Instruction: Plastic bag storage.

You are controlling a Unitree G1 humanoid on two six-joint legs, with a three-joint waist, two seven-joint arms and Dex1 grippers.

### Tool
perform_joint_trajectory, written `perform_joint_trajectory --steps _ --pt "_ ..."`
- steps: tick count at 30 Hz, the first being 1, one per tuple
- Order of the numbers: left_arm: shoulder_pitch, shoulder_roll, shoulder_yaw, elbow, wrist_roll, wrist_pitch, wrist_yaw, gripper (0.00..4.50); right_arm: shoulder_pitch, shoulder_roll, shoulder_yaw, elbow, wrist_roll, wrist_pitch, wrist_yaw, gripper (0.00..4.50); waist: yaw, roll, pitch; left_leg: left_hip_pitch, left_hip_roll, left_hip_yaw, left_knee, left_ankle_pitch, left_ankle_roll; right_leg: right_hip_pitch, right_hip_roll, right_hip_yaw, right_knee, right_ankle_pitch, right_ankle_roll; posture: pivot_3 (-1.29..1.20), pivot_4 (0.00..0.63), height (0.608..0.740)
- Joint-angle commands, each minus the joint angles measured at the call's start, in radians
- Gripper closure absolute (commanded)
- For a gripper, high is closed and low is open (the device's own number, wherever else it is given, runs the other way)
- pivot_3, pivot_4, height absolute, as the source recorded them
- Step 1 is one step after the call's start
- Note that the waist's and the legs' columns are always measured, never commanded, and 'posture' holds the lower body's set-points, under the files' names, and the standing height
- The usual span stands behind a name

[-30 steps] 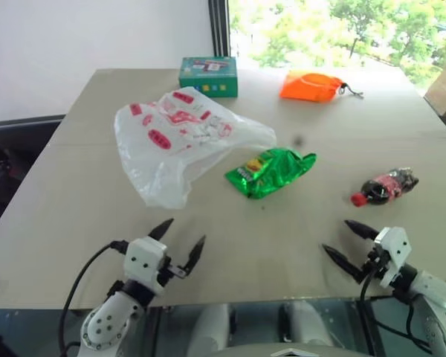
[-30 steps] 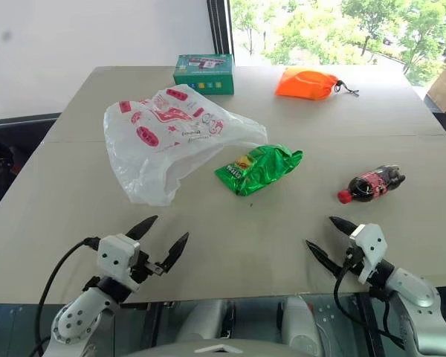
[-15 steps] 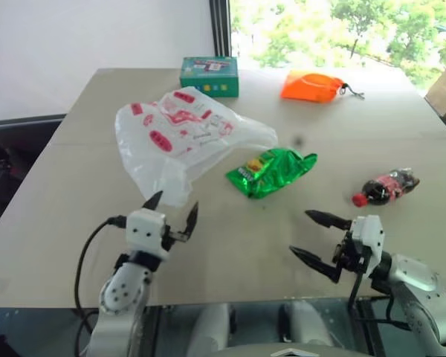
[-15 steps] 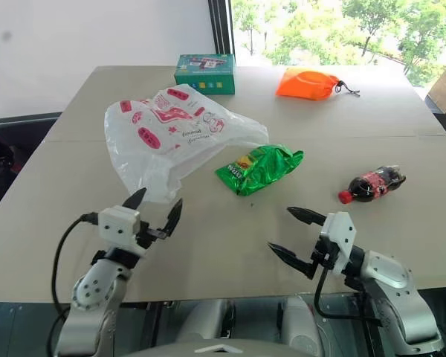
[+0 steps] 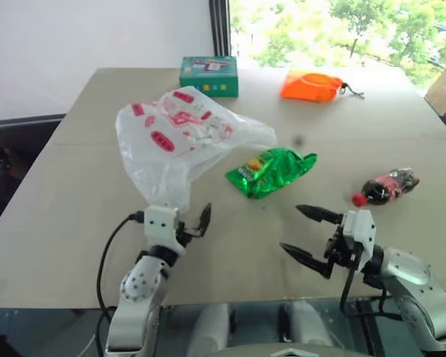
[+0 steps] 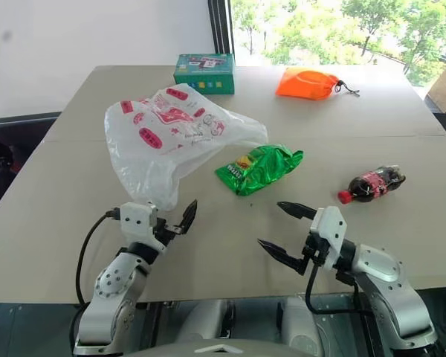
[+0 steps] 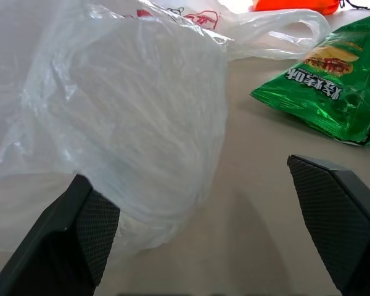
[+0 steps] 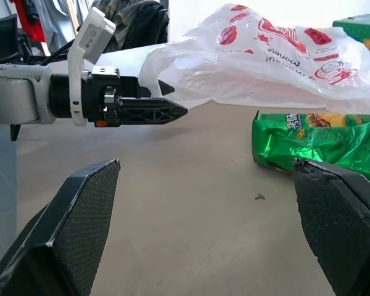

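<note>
Large crinkly translucent white plastic bag (image 5: 180,141) lies at counter (image 5: 74,216) 10 o'clock. Left claw (image 5: 182,223) wide, at its near lobe; right claw (image 5: 306,236) wide, empty. Risk: thin film slips, or drags the shiny green snack packet (image 5: 270,170).

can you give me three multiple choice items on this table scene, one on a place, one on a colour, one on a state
1. What lies between the plastic bag and the cola bottle?
A. green box
B. green snack packet
C. orange pouch

2. What colour is the print on the plastic bag?
A. red
B. blue
C. black

3. How do the left gripper's fingers stand?
A. shut on the bag
B. shut on nothing
C. open

Answers:
1 B, the snack packet sits between the plastic bag and the cola bottle.
2 A, its labels are red.
3 C, the left gripper has its fingers spread at the bag's near end, not clamping it.
</note>
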Motion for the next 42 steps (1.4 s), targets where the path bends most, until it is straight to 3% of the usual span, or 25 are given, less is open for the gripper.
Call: perform_joint_trajectory --steps 1,2,5,10,13,18,22,25,32,36,38,42 --pt "-0.018 -0.006 -0.003 -0.047 0.002 -0.009 0.012 0.11 -0.013 0.003 0.002 -0.023 -0.001 -0.010 -0.004 0.00 0.000 0.000 0.000 0.000 0.000 0.000 0.000 0.000 0.000 0.000 0.000 0.000 0.000 0.000 0.000 0.00 0.150 0.740" --pt "-0.029 -0.008 0.000 -0.043 0.001 -0.014 0.016 0.11 -0.015 0.003 0.002 -0.020 -0.002 -0.011 -0.004 0.00 0.000 0.000 0.000 0.000 0.000 0.000 0.000 0.000 0.000 0.000 0.000 0.000 0.000 0.000 0.000 0.00 0.150 0.740" --pt "-0.053 -0.015 0.019 -0.042 -0.006 -0.039 0.027 0.84 -0.013 0.005 0.002 -0.019 -0.006 -0.015 -0.005 0.00 0.001 0.000 0.000 0.000 0.000 0.000 0.000 0.000 0.000 0.000 0.000 0.000 0.000 0.000 0.000 0.00 0.150 0.740" --pt "-0.049 -0.020 0.033 -0.067 -0.032 -0.052 0.024 3.13 -0.040 0.023 0.000 0.003 -0.064 -0.010 -0.070 0.00 -0.002 0.000 0.000 0.000 0.000 0.000 0.000 0.000 0.000 0.000 0.000 0.000 0.000 0.000 0.000 0.00 0.150 0.740" --pt "-0.033 -0.029 0.035 -0.088 -0.066 -0.060 0.012 4.48 -0.087 0.073 -0.023 0.017 -0.070 0.102 -0.209 0.00 -0.001 0.000 0.000 0.000 0.000 0.000 0.000 0.000 0.000 0.000 0.000 0.000 0.000 0.000 0.000 0.00 0.150 0.740" --pt "-0.011 -0.036 0.037 -0.108 -0.089 -0.084 0.000 4.48 -0.222 0.217 -0.145 0.002 0.268 0.569 -0.506 0.00 0.000 0.000 0.000 -0.001 0.001 0.000 0.000 0.000 0.000 -0.001 -0.001 0.000 0.000 0.000 -0.001 0.00 0.150 0.740" --pt "-0.011 -0.040 0.034 -0.106 -0.077 -0.091 0.010 4.48 -0.371 0.338 -0.253 0.105 0.458 0.799 -0.744 0.00 -0.002 0.000 0.001 -0.002 0.001 0.000 0.000 0.000 0.000 -0.001 -0.001 0.000 0.000 -0.001 -0.002 0.00 0.150 0.740" --pt "-0.015 -0.045 0.029 -0.101 -0.064 -0.103 0.018 4.48 -0.505 0.447 -0.311 0.240 0.508 0.848 -0.891 0.00 -0.003 0.001 0.001 -0.002 0.001 0.000 0.000 0.000 0.000 -0.002 -0.001 0.001 0.000 -0.001 -0.003 0.00 0.150 0.740" --pt "-0.039 -0.058 0.009 -0.078 -0.038 -0.138 0.025 4.48 -0.624 0.488 -0.287 0.450 0.407 0.825 -0.904 0.00 -0.003 0.002 0.001 -0.004 -0.001 0.001 -0.001 0.000 0.000 -0.003 -0.001 -0.001 0.000 0.000 0.000 0.00 0.150 0.740" --pt "-0.065 -0.060 0.008 -0.067 -0.059 -0.148 0.010 4.50 -0.649 0.488 -0.277 0.477 0.388 0.810 -0.870 1.25 -0.008 0.002 0.001 -0.003 -0.002 0.001 -0.001 0.000 0.000 -0.003 0.000 0.000 0.000 0.000 0.000 0.00 0.150 0.740" --pt "-0.071 -0.066 0.006 -0.076 -0.096 -0.127 -0.002 4.50 -0.663 0.498 -0.284 0.478 0.412 0.823 -0.850 2.44 -0.012 0.002 0.001 -0.003 -0.002 0.001 -0.001 0.000 0.000 -0.003 0.000 -0.001 0.001 0.000 0.000 0.00 0.150 0.740" --pt "-0.071 -0.051 -0.009 -0.098 -0.141 -0.115 -0.042 4.50 -0.711 0.569 -0.342 0.490 0.566 0.930 -0.876 4.20 -0.029 0.002 0.002 -0.003 -0.001 0.000 -0.001 0.000 0.000 -0.003 0.001 -0.001 0.001 0.000 0.000 0.00 0.150 0.740"
